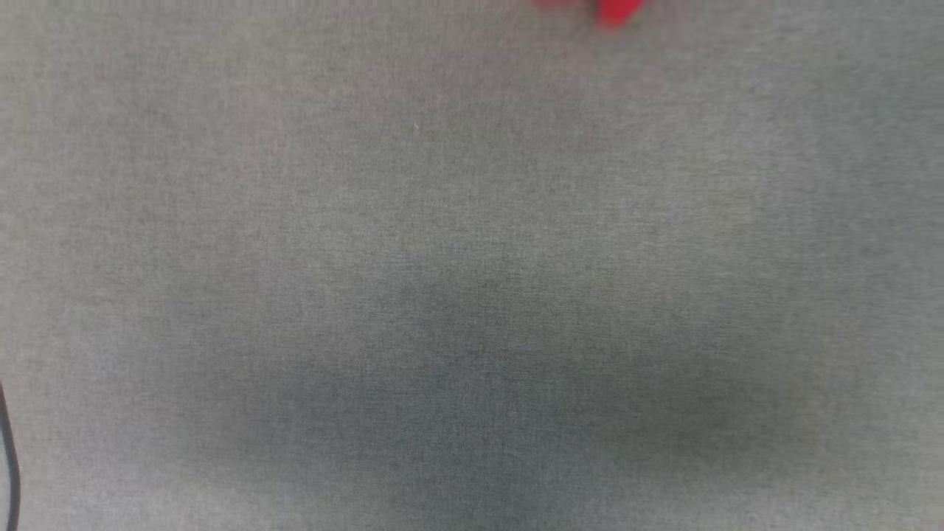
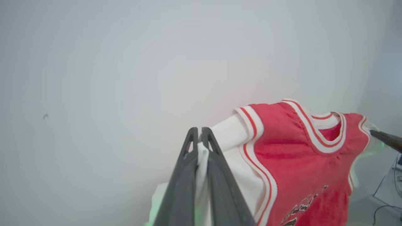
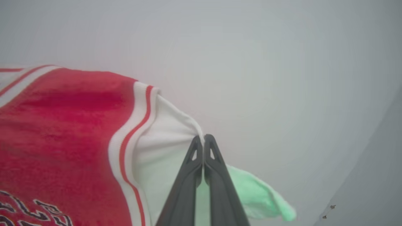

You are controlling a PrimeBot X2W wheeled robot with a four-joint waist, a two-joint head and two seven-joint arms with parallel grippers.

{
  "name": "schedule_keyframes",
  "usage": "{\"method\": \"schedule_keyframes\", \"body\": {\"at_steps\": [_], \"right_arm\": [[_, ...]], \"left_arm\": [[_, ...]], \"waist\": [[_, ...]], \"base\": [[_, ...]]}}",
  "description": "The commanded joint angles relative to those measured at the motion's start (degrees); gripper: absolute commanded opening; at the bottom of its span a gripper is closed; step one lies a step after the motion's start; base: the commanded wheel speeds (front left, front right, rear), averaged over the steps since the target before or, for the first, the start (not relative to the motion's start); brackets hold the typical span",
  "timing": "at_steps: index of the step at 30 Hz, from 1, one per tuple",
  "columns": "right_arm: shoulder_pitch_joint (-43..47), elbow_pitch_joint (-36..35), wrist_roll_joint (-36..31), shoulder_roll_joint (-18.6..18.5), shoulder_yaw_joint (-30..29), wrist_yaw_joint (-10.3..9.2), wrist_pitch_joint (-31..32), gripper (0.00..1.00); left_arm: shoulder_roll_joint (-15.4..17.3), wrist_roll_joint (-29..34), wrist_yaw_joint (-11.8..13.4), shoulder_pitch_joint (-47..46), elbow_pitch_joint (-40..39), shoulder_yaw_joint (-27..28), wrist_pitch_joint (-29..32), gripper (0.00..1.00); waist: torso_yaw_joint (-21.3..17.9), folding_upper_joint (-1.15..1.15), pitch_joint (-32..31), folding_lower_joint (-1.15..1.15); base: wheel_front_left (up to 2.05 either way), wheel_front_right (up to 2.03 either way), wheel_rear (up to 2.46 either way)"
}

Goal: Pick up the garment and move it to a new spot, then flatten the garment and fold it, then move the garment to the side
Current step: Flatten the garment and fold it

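Both arms look raised, w/ the garment [image 2: 292, 150] strung between them.

Left gripper [image 2: 199, 130]: fingers clamped together, a fold of white sleeve [image 2: 226, 131] pinched between them right up at the tips. The red body hangs off to the right of the fingers and below them.

Right gripper [image 3: 203, 138]: same story. Fingers are shut on the opposite white sleeve [image 3: 163, 141], the cloth bunches to a point at the tips, and the red body spreads away to the left of the fingers. Some cloth just right of and below those fingers looks greenish; tint or lining, can't tell.

Why hold it this way: I reckon one pinch per sleeve keeps the shirt spread front-on, collar [image 2: 317, 138] up, so it can go down nearly flat at the new spot w/o much smoothing after. Both pinches are near the fingertips, not deep, so a hard pull apart could slip one out. I'd keep tension mild.

Head cam shows the grey cloth [image 1: 442, 258] of the work surface, plus a red scrap of the shirt far out ahead and a thin dark cable [image 1: 9, 457] at the side.

A pale wall [image 2: 110, 62] sits well beyond the fingertips, behind the shirt.

Step in hand, as I judge it: carry phase. Flatten & fold not yet begun.
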Motion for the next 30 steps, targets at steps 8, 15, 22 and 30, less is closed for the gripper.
{"method": "schedule_keyframes", "body": {"at_steps": [8, 15, 22, 30], "right_arm": [[0.7, 6.3, -1.5, 2.4, 0.7, -0.1, -1.2, 0.0], [16.4, -4.6, 4.4, -1.6, 7.5, -0.09, 4.2, 0.0], [38.9, -22.0, 13.8, -11.1, 10.6, -0.09, 7.7, 0.0], [61.9, -37.1, 19.9, -19.9, 8.6, -0.09, 8.0, 0.0]], "left_arm": [[1.1, -3.6, -0.1, 2.8, -4.1, -0.4, 0.0, 0.0], [7.7, -10.1, -0.1, 17.8, -19.8, -6.2, 3.5, 0.0], [17.0, -14.7, -0.1, 38.3, -36.0, -11.6, 0.2, 0.0], [20.3, -13.4, -0.1, 57.2, -43.3, -13.2, -2.7, 0.0]], "waist": [[-0.6, 0.0, -4.1, 0.0], [-0.7, 0.0, -7.5, 0.0], [-1.1, 0.0, -11.0, 0.0], [-0.7, 0.0, -14.5, 0.0]], "base": [[0.0, 0.0, 0.0], [0.0, 0.0, 0.0], [0.0, 0.0, 0.0], [0.0, 0.0, 0.0]]}}
